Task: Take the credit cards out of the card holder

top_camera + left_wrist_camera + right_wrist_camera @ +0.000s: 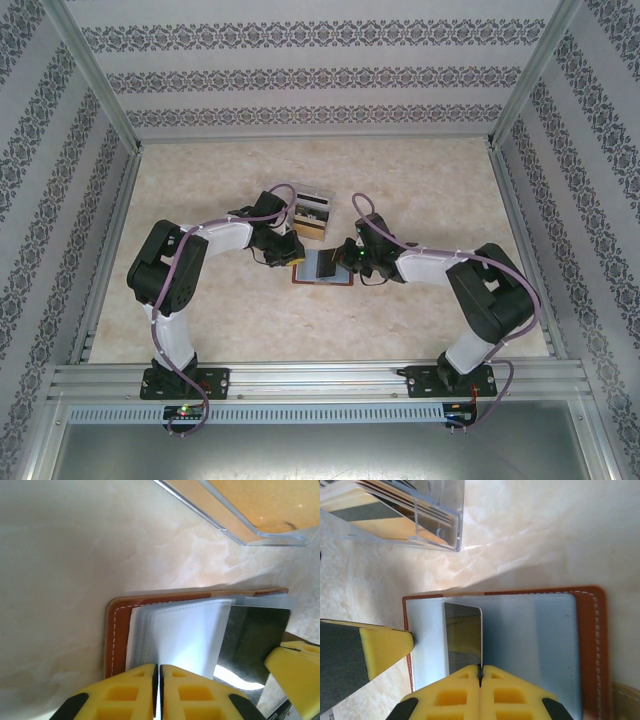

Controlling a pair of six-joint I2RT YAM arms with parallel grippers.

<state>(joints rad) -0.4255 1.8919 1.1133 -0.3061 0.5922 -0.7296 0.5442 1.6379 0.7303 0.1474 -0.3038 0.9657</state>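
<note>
My right claw [480, 676] clamped on the edge of a dark card [464, 637], brown card holder [592, 645] lying open on the surface [545, 540] right in front of it, my left claw [157, 680] fingers together, touching the holder

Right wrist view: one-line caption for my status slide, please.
Right gripper shut on the dark card over the open brown card holder, clear box beyond.
</note>
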